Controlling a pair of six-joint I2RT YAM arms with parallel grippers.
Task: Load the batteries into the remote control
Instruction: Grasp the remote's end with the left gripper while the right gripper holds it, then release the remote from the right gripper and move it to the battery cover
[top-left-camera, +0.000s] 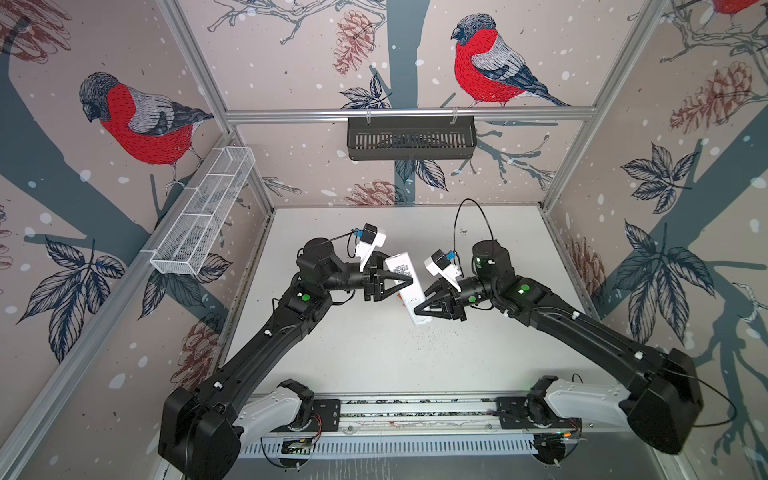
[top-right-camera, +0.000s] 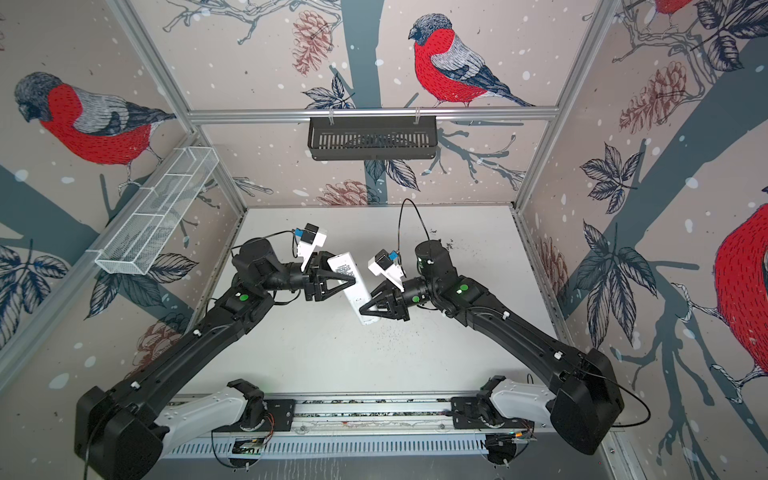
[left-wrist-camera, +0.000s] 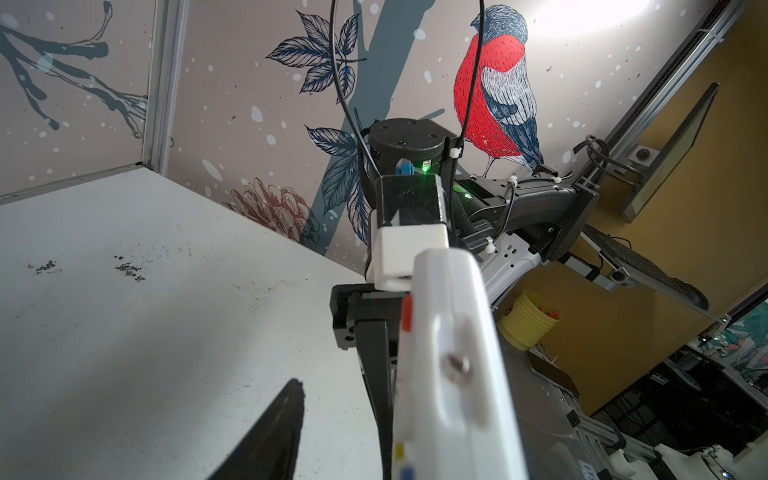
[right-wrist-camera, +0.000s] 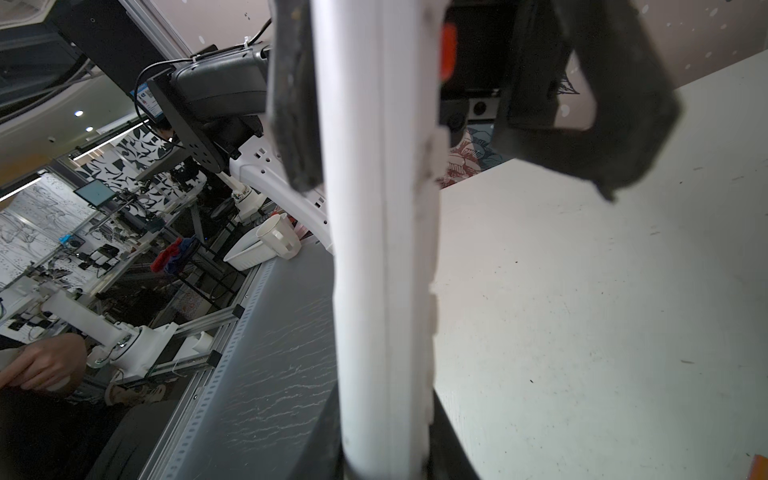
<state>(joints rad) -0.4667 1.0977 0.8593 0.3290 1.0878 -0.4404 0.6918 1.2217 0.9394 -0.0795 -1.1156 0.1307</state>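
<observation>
The remote control (top-left-camera: 402, 266) (top-right-camera: 358, 296), a long white bar, hangs tilted above the white table (top-left-camera: 374, 361), held up between both arms. My right gripper (top-left-camera: 419, 311) (top-right-camera: 364, 309) is shut on its lower end; in the right wrist view the bar (right-wrist-camera: 374, 249) runs straight out of those jaws (right-wrist-camera: 382, 457). My left gripper (top-left-camera: 406, 286) (top-right-camera: 351, 284) straddles the upper part, open. One of its fingers (right-wrist-camera: 291, 104) lies at one face, the other finger (right-wrist-camera: 602, 124) stands well off. The left wrist view shows a finger (left-wrist-camera: 282, 424) apart from the remote (left-wrist-camera: 449, 332). The batteries are out of view.
A black slotted basket (top-left-camera: 411, 137) hangs on the back wall and a white wire basket (top-left-camera: 203, 212) on the left wall. Dark crumbs (top-left-camera: 436, 336) speckle the table under the grippers. A small orange scrap (right-wrist-camera: 761, 467) lies at the right wrist view's corner, unidentifiable.
</observation>
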